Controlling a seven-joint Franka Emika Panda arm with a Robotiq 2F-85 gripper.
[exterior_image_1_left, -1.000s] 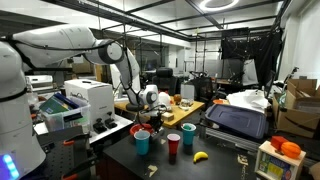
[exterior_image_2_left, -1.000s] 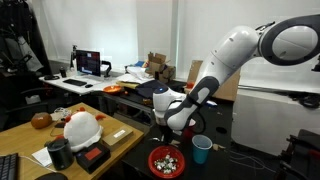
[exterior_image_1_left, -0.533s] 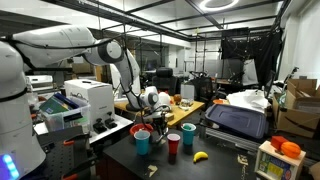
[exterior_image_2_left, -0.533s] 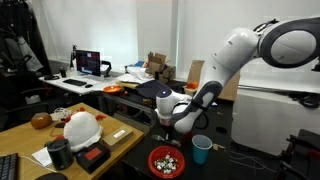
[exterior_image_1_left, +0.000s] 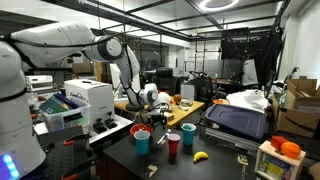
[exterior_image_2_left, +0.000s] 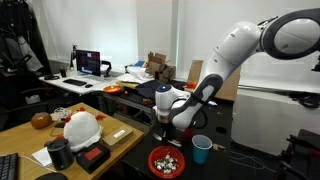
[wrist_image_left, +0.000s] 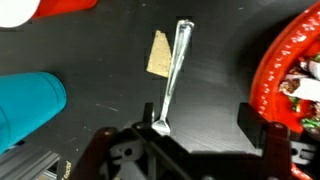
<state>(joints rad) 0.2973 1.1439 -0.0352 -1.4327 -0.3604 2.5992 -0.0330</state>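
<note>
Silver metal spoon (wrist_image_left: 172, 75) lies flat on the black table (wrist_image_left: 100, 40) in the wrist view, between the wide-open fingers of the hand (wrist_image_left: 180, 130), which holds nothing. In an exterior view the hand (exterior_image_2_left: 168, 130) hovers low over the table beside the round red bowl (exterior_image_2_left: 167, 160). It reads as the release stage, so the next move means rising and leaving the spoon.

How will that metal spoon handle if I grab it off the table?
The spoon looks thin, shiny metal: probably stiff, light and slippery. It lies flat on the black table, so it may skid or pivot rather than lift. The tan scrap beside it might get nudged.
</note>
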